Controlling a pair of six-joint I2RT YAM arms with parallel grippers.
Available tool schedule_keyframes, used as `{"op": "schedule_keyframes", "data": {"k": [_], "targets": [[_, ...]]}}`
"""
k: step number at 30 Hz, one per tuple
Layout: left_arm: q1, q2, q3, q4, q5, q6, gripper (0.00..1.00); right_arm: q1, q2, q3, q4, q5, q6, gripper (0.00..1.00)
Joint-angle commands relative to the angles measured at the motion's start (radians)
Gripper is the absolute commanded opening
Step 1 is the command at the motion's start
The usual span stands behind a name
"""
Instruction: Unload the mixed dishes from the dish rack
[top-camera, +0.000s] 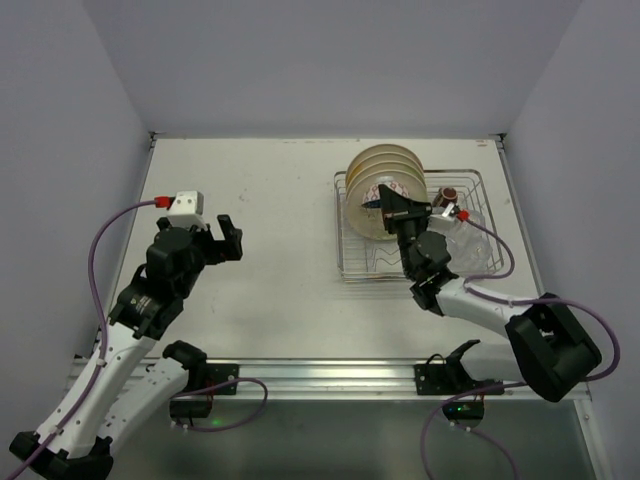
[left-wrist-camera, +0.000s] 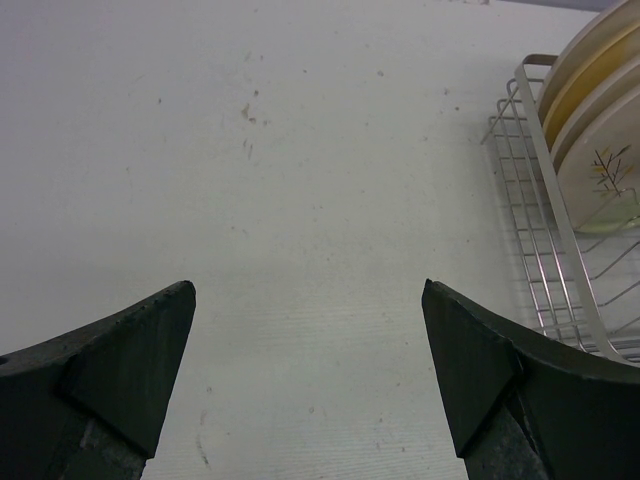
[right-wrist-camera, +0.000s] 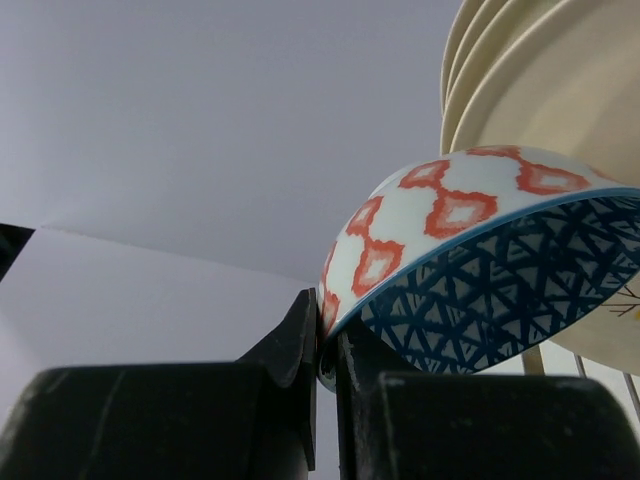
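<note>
The silver wire dish rack (top-camera: 350, 240) stands at the right of the table; its left wall shows in the left wrist view (left-wrist-camera: 530, 240). Several cream plates (top-camera: 385, 165) stand upright in it (left-wrist-camera: 600, 170) (right-wrist-camera: 540, 90). My right gripper (top-camera: 395, 208) (right-wrist-camera: 327, 345) is shut on the rim of the small blue-patterned bowl (right-wrist-camera: 480, 270) (top-camera: 384, 191), held tilted in front of the plates. A dark brown mug (top-camera: 449, 194) and clear glass tumblers (top-camera: 478, 240) sit at the rack's right. My left gripper (top-camera: 226, 237) (left-wrist-camera: 305, 330) is open and empty over bare table.
The white table (top-camera: 270, 200) spreads to the left of the rack. Grey walls enclose the back and sides. A purple cable (top-camera: 98, 250) loops beside the left arm. A metal rail (top-camera: 330, 375) runs along the near edge.
</note>
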Motion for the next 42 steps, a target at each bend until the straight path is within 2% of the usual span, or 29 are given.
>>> {"op": "schedule_keyframes", "data": {"k": [1, 4, 6, 8, 9, 10, 11, 12, 13, 15, 16, 19, 20, 21, 22, 24, 26, 30, 34, 35, 38, 42], "targets": [[-0.005, -0.011, -0.012, 0.039, 0.009, 0.021, 1.0, -0.002, -0.078, 0.07, -0.019, 0.005, -0.07, 0.0], [-0.003, -0.014, -0.009, 0.039, 0.003, 0.021, 1.0, -0.002, -0.135, 0.074, -0.073, -0.031, -0.127, 0.0], [-0.005, -0.017, -0.008, 0.036, 0.0, 0.021, 1.0, -0.001, -0.182, 0.086, -0.111, -0.078, -0.23, 0.0], [-0.003, -0.021, 0.009, 0.028, -0.017, 0.022, 1.0, -0.002, -0.218, 0.167, -0.277, -0.19, -0.337, 0.0], [-0.005, -0.02, 0.032, 0.016, -0.021, 0.021, 1.0, -0.001, -0.23, 0.212, -0.376, -0.234, -0.456, 0.0], [-0.005, -0.017, 0.052, 0.007, -0.021, 0.015, 1.0, 0.001, -0.238, 0.31, -0.549, -0.288, -0.528, 0.0], [-0.005, -0.009, 0.075, -0.003, -0.018, 0.007, 1.0, 0.001, -0.233, 0.358, -0.62, -0.421, -0.598, 0.0], [-0.005, -0.001, 0.104, -0.027, -0.009, 0.001, 1.0, 0.001, -0.228, 0.401, -0.698, -0.49, -0.739, 0.0], [-0.005, 0.02, 0.171, -0.041, 0.018, -0.014, 1.0, 0.012, -0.213, 0.491, -0.874, -0.538, -0.808, 0.0], [-0.005, 0.061, 0.283, -0.066, 0.051, -0.031, 1.0, 0.068, -0.192, 0.575, -1.042, -0.569, -1.002, 0.0], [-0.005, 0.075, 0.323, -0.073, 0.049, -0.054, 1.0, 0.096, -0.181, 0.643, -1.195, -0.556, -1.062, 0.0], [-0.005, 0.156, 0.489, -0.096, 0.107, -0.067, 1.0, 0.217, -0.147, 0.723, -1.402, -0.534, -1.236, 0.0], [-0.005, 0.185, 0.532, -0.108, 0.132, -0.067, 1.0, 0.249, -0.147, 0.723, -1.428, -0.548, -1.276, 0.0], [-0.005, 0.215, 0.58, -0.145, 0.166, -0.067, 1.0, 0.333, -0.146, 0.72, -1.445, -0.543, -1.355, 0.0], [-0.005, 0.279, 0.67, -0.171, 0.236, -0.065, 1.0, 0.375, -0.141, 0.722, -1.498, -0.514, -1.403, 0.0], [-0.005, 0.357, 0.754, -0.225, 0.287, -0.068, 1.0, 0.477, -0.111, 0.74, -1.541, -0.478, -1.475, 0.0], [-0.005, 0.391, 0.764, -0.242, 0.374, -0.067, 1.0, 0.532, -0.1, 0.737, -1.567, -0.47, -1.556, 0.0], [-0.006, 0.492, 0.723, -0.289, 0.535, -0.05, 1.0, 0.653, -0.119, 0.665, -1.528, -0.488, -1.728, 0.0], [-0.009, 0.502, 0.622, -0.284, 0.682, -0.039, 1.0, 0.677, -0.11, 0.656, -1.573, -0.561, -1.853, 0.0], [-0.014, 0.5, 0.606, -0.283, 0.696, -0.036, 1.0, 0.677, -0.101, 0.666, -1.589, -0.6, -1.896, 0.0], [-0.034, 0.494, 0.562, -0.29, 0.735, -0.021, 1.0, 0.685, -0.039, 0.72, -1.653, -0.58, -1.927, 0.0], [-0.062, 0.493, 0.525, -0.348, 0.669, 0.007, 1.0, 0.693, 0.055, 0.784, -1.736, -0.476, -1.957, 0.0]]}}
